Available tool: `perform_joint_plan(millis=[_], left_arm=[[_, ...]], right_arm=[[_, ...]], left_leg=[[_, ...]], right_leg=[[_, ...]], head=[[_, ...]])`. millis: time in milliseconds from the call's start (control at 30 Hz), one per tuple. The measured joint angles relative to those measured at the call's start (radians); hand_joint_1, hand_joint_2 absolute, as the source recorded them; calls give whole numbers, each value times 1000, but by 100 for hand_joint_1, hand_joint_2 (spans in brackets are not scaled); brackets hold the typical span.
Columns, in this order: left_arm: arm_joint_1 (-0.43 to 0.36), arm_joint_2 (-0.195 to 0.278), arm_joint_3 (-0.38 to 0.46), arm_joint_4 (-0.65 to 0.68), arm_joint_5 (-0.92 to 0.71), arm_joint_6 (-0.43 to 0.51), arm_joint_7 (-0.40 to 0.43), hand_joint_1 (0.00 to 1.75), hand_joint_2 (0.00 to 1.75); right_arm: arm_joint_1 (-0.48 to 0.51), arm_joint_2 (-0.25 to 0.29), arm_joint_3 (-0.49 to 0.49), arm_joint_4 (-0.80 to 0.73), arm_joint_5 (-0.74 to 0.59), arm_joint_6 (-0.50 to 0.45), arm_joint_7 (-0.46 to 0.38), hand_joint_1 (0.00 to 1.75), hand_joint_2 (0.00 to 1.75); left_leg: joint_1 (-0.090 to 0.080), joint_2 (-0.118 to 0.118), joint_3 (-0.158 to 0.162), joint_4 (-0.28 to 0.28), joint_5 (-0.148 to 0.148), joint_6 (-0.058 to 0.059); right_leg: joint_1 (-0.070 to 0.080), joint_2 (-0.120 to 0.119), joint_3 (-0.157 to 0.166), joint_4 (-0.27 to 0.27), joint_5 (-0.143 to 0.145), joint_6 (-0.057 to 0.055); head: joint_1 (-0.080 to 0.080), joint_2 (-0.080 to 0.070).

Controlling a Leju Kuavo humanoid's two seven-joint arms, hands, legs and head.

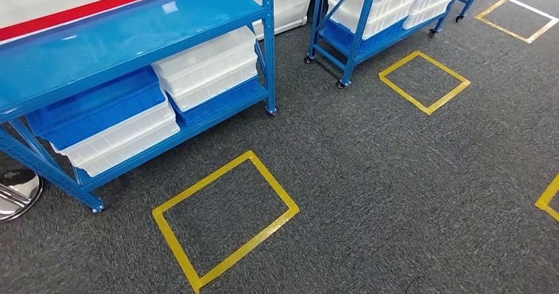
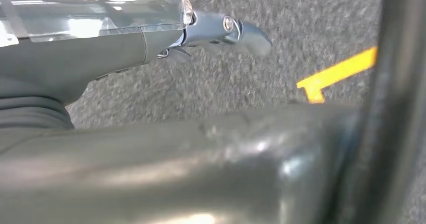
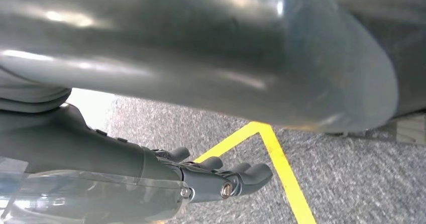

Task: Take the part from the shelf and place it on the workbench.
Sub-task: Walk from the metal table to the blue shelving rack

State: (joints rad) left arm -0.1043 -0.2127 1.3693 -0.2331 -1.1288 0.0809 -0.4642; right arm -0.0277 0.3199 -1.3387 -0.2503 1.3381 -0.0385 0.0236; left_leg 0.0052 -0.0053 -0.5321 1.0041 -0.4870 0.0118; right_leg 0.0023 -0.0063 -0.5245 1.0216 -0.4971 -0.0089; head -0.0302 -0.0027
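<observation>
A blue shelf rack (image 1: 132, 30) stands at the left of the head view, and its top shelf is bare. On its lower shelf sit white bins (image 1: 207, 66) and blue bins (image 1: 99, 106), stacked; what they contain is hidden. I cannot make out any part. My left hand (image 2: 216, 30) hangs over the grey carpet, fingers stretched out and holding nothing. My right hand (image 3: 221, 176) also hangs above the carpet, its fingers loosely extended and empty.
A second blue wheeled rack (image 1: 356, 43) with white bins stands farther back. Yellow tape squares (image 1: 224, 218) (image 1: 425, 82) mark the carpet. A chrome round base (image 1: 16, 192) sits at the left edge. Yellow tape (image 3: 281, 163) lies below my right hand.
</observation>
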Motion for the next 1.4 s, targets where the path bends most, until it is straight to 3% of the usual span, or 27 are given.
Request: perform_joint_plan(millis=[67,100,167,200,233,267,333,367,433,533,567,633,700,733,767,800,900,933,1033,1100,1167,1233,1267,1300,1333,1400], left_arm=[[-1,-21,0,0,0,10,-1,0,0],[-2,-29,0,0,0,11,-1,0,0],[-3,-39,0,0,0,10,-2,0,0],[-3,-42,0,0,1,10,-3,0,0],[-2,-44,0,0,1,9,-3,0,0],[-1,-45,0,0,1,8,-3,0,0],[0,-47,0,0,4,5,-3,0,0],[-1,-47,0,0,6,3,-2,0,0],[-3,-48,0,0,8,-1,0,0,0],[-5,-49,0,0,9,-4,2,0,0],[-6,-49,1,0,9,-4,2,0,0],[-7,-49,1,0,10,-5,2,0,0],[-6,-49,1,0,12,-5,1,0,0],[-4,-49,1,0,15,-6,1,0,0],[-3,-49,1,0,18,-6,0,0,0],[-2,-49,1,0,21,-6,0,0,0],[-1,-49,1,0,25,-6,-2,0,0],[-1,-49,1,0,26,-5,-3,0,0],[-1,-49,1,0,26,-5,-3,0,0],[-4,-48,1,0,25,-4,-3,0,0],[-7,-50,1,0,25,-4,-5,0,0],[-7,-52,1,-1,25,-4,-8,0,0],[-7,-52,1,-1,26,-4,-8,0,0],[-6,-52,1,-1,26,-4,-8,0,0],[-5,-52,1,-1,26,-4,-8,0,0],[-4,-52,1,-1,26,-4,-8,0,0]], right_arm=[[-2,1,-2,-2,-1,-1,1,0,0],[-3,1,-3,-3,0,-1,1,0,0],[-3,1,-6,-5,-1,-1,1,0,0],[-3,1,-7,-6,-1,-1,1,0,0],[-2,1,-8,-7,-1,-1,1,0,0],[0,1,-9,-7,-1,-1,1,0,0],[3,1,-11,-9,-1,1,1,0,0],[3,1,-12,-9,-1,3,2,0,0],[2,1,-15,-10,-1,4,3,0,0],[3,1,-16,-11,-1,4,7,0,0],[4,1,-16,-11,-1,4,8,0,0],[4,1,-16,-12,-1,5,9,0,0],[3,1,-17,-13,-1,8,9,0,0],[2,1,-17,-13,-1,11,8,0,0],[3,1,-18,-13,-1,13,5,0,0],[3,1,-19,-13,-1,14,1,0,0],[5,1,-21,-14,3,16,-8,0,0],[6,1,-21,-14,5,16,-8,0,0],[7,1,-21,-14,7,17,-9,0,0],[7,0,-21,-14,12,18,-9,0,0],[3,-2,-20,-14,27,21,-8,0,0],[0,-5,-19,-14,38,26,-6,0,0],[-1,-6,-19,-14,40,29,-6,0,0],[-1,-8,-19,-14,41,33,-5,0,0],[0,-9,-19,-14,43,35,-3,0,0],[0,-11,-19,-14,45,38,-2,0,0]], left_leg=[[4,-1,16,-6,0,11],[5,0,23,-7,-1,14],[6,0,29,-7,-7,18],[6,0,33,-7,-11,18],[6,-1,38,-7,-17,17],[6,-2,46,-7,-23,15],[7,-3,66,-7,-39,9],[6,-3,74,-7,-46,5],[5,-2,80,-10,-57,-7],[5,-1,89,4,-55,-25],[6,-1,76,34,-53,-29],[8,1,12,146,-71,-34],[7,1,-72,262,-127,-35],[7,0,-101,289,-150,-33],[6,0,-116,284,-154,-29],[3,1,-116,249,-131,-23],[-9,29,-82,90,11,2],[-11,38,-76,64,38,7],[-13,46,-76,54,49,9],[-17,49,-79,49,41,9],[-13,28,-71,32,44,17],[-5,0,-61,17,57,27],[-5,-8,-61,17,56,28],[-4,-17,-60,17,54,28],[-3,-27,-59,17,52,26],[0,-50,-53,17,48,20]], right_leg=[[-3,2,-11,37,-12,12],[-5,3,-31,75,-34,17],[-8,5,-104,192,-88,24],[-9,5,-142,243,-102,27],[-11,5,-167,267,-98,28],[-12,5,-175,255,-72,29],[-15,4,-144,141,17,28],[-14,4,-127,83,45,25],[-9,4,-111,23,64,11],[-6,5,-95,10,55,-16],[-6,5,-84,5,51,-23],[-5,4,-63,-2,41,-35],[-1,5,-46,-3,27,-42],[2,6,-36,-3,20,-44],[5,8,-25,-2,11,-45],[8,7,-12,-2,3,-45],[14,-4,16,-2,-17,-46],[14,-6,19,-3,-21,-46],[14,-6,20,-2,-22,-46],[18,-10,22,3,-30,-39],[18,-10,14,41,-68,-16],[7,-2,-36,147,-130,7],[1,1,-75,210,-153,13],[-5,2,-105,254,-159,19],[-10,2,-121,266,-145,23],[-19,12,-96,178,-67,29]], head=[[0,0],[0,0],[0,0],[0,0],[0,0],[0,0],[0,0],[0,0],[0,0],[0,0],[0,0],[0,0],[0,0],[0,0],[0,0],[0,0],[0,0],[0,0],[0,0],[0,0],[0,0],[0,0],[0,0],[0,0],[0,0],[0,0]])
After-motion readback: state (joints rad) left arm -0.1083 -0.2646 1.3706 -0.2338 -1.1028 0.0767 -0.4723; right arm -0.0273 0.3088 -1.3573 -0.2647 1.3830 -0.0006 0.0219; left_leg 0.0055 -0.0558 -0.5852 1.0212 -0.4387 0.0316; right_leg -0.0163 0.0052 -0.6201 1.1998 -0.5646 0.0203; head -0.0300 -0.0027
